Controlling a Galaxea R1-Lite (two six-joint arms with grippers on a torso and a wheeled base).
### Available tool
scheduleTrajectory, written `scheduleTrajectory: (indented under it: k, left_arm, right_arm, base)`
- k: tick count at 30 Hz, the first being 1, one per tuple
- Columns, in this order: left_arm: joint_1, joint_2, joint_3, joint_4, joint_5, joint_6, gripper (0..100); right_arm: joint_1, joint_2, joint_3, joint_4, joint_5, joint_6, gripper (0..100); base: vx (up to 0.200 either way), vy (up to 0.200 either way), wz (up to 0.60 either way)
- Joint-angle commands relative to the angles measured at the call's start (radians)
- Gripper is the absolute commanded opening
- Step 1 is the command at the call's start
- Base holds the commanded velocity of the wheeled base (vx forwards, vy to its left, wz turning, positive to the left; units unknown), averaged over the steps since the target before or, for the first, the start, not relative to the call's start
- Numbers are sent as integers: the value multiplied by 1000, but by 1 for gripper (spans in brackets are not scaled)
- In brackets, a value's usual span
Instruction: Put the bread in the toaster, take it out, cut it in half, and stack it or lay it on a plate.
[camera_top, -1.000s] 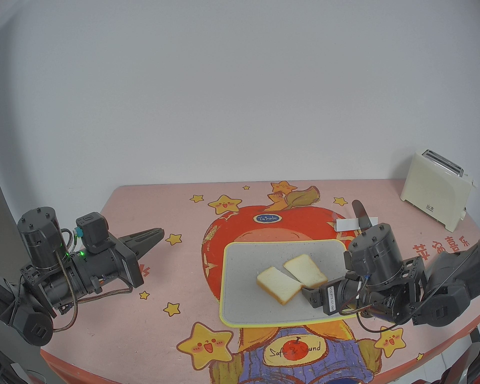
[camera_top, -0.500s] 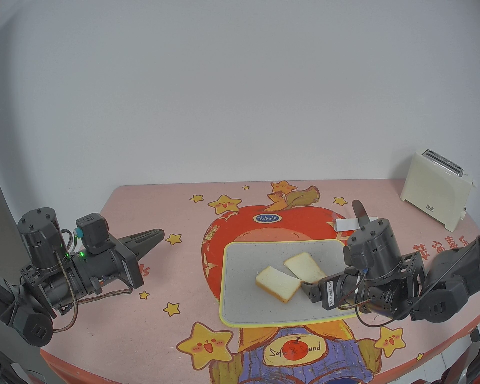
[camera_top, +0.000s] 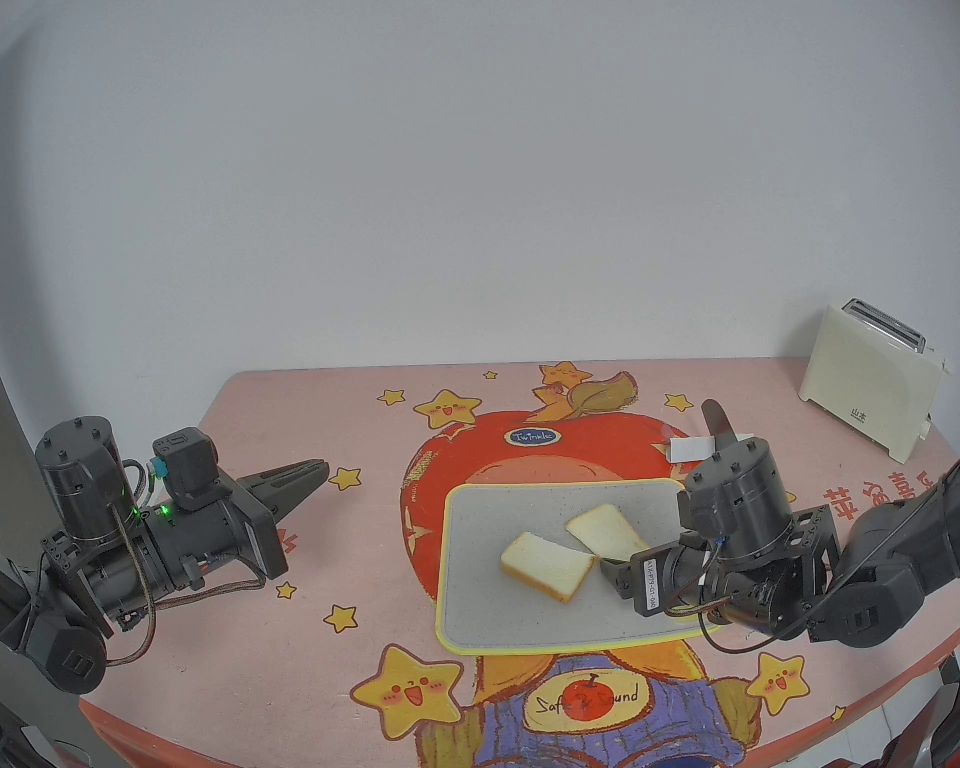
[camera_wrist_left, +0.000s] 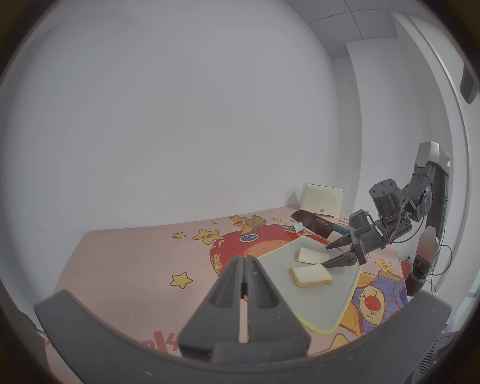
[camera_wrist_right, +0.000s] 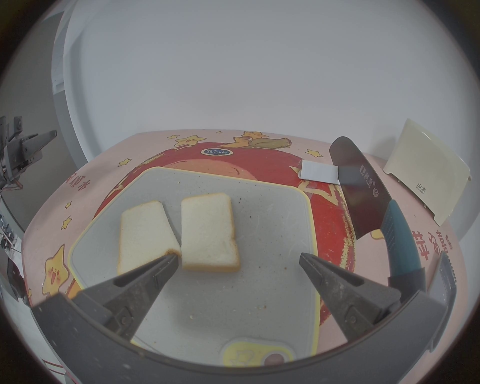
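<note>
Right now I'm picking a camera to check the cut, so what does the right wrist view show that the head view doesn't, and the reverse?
Right wrist view adds: the teal handle of the dark-bladed knife lying beside the board, crumbs on the board, and the spread of the open right claw at the bread's near ends.
Head view adds: the top slots of the cream rectangular toaster; here the right arm covers the knife's handle.
Both: two pale bread halves side by side on the grey yellow-rimmed cutting board, and a white paper slip.
</note>
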Motion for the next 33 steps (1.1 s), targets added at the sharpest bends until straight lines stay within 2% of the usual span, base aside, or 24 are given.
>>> scheduleTrajectory:
  k: [1, 13, 19, 22, 23, 24, 26, 28, 31, 33]
  left_arm:
    - [0, 1, 0, 0, 0, -1, 0]
    - [0, 1, 1, 0, 0, -1, 0]
    - [1, -2, -6, 0, -5, -8, 0]
    - [3, -2, -32, -23, -8, -16, 0]
    - [5, -3, -43, -46, -12, -21, 0]
    - [5, -3, -45, -49, -12, -22, 0]
    - [8, -11, -71, -99, -29, -47, 0]
    - [11, -23, -83, -108, -35, -71, 0]
    - [18, -69, -81, -92, -38, -73, 0]
    - [18, -77, -77, -88, -37, -73, 0]
  right_arm:
    - [1, -1, 7, 1, 0, -2, 0]
    - [7, -7, 15, 1, 0, -3, 0]
    - [51, -63, 50, -9, 18, -5, 0]
    - [113, -163, 113, -81, 124, -19, 0]
    - [117, -197, 130, -103, 158, -17, 0]
    - [117, -202, 131, -106, 161, -17, 0]
    - [105, -246, 150, -123, 231, -26, 0]
    - [99, -251, 153, -123, 257, -29, 0]
    - [84, -244, 160, -123, 271, -58, 0]
    - [84, -237, 174, -123, 307, -92, 0]
  base:
    - [0, 0, -600]
    - [0, 0, -600]
    - [0, 0, -600]
    - [0, 0, -600]
    - [0, 0, -600]
    - [0, 0, -600]
    - [0, 0, -600]
    - [0, 0, -300]
    - [0, 0, 0]
    - [0, 0, 0]
